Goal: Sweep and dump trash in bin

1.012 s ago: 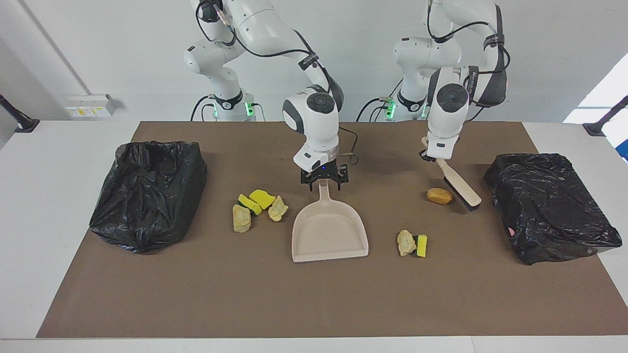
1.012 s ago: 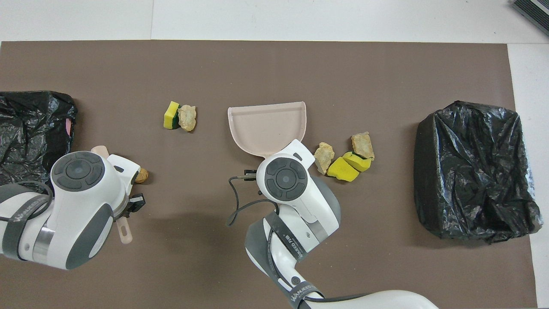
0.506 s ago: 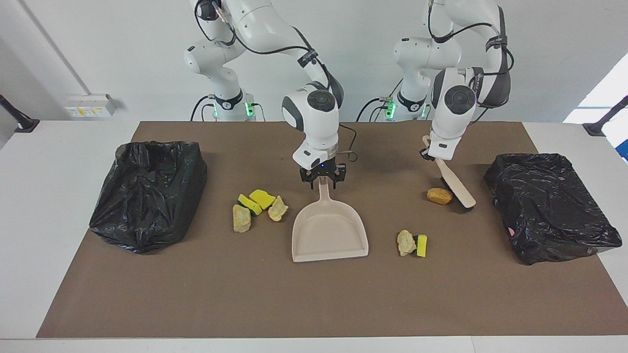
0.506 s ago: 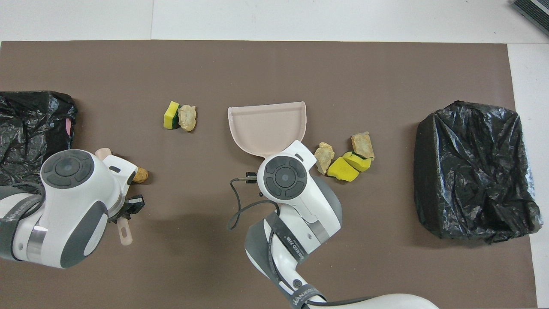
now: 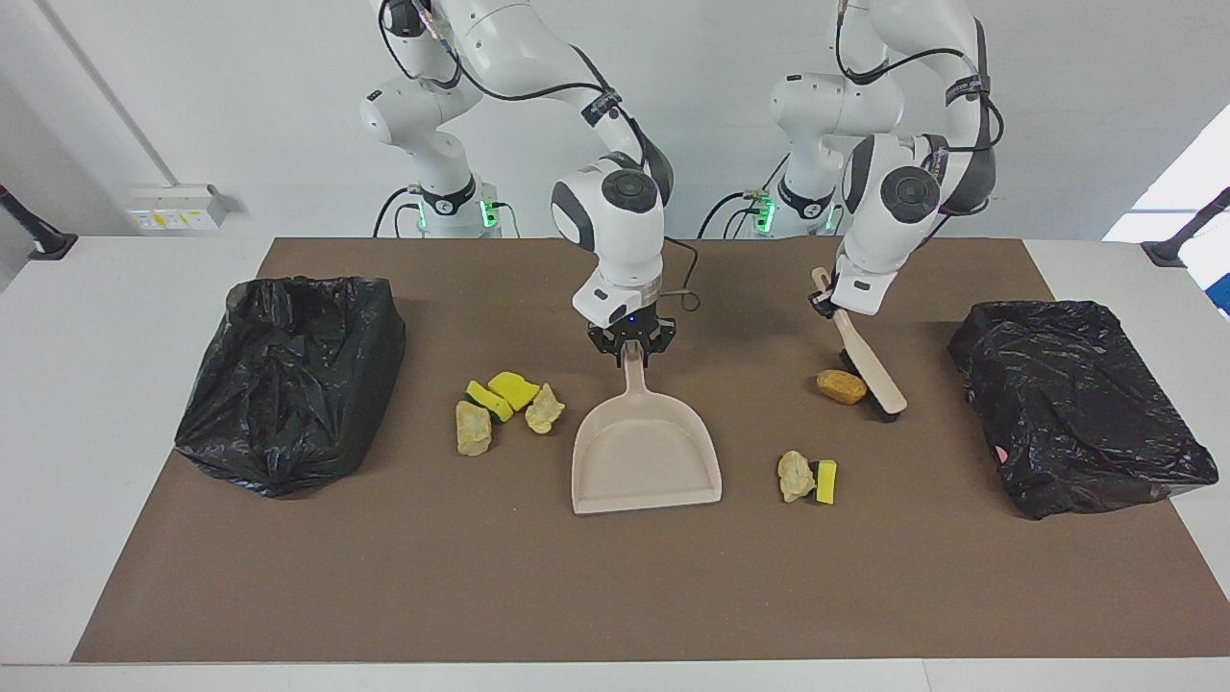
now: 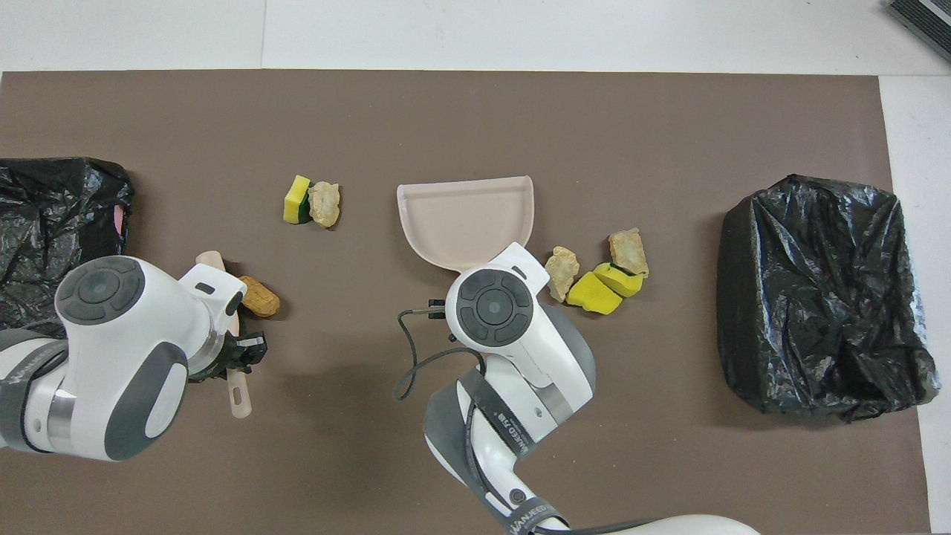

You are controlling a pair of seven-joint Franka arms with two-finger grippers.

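The beige dustpan (image 5: 646, 459) lies flat mid-table, and my right gripper (image 5: 631, 348) is shut on its handle; in the overhead view the wrist hides that gripper above the dustpan (image 6: 466, 219). My left gripper (image 5: 828, 300) is shut on the handle of the brush (image 5: 868, 360), whose black bristles touch the golden-brown lump (image 5: 840, 386). From above, the left gripper (image 6: 239, 355) grips the brush (image 6: 239, 394) beside the lump (image 6: 260, 297). Trash lies in two groups: sponge pieces and beige chunks (image 5: 502, 408) beside the pan, and a chunk with a sponge piece (image 5: 807, 478).
Two bins lined with black bags stand on the brown mat: one (image 5: 288, 375) at the right arm's end, one (image 5: 1076, 404) at the left arm's end. A cable (image 6: 407, 364) hangs from the right wrist.
The right gripper's fingers have closed from wide open onto the dustpan handle. The left gripper has swung the brush toward the dustpan, nudging the golden-brown lump that way.
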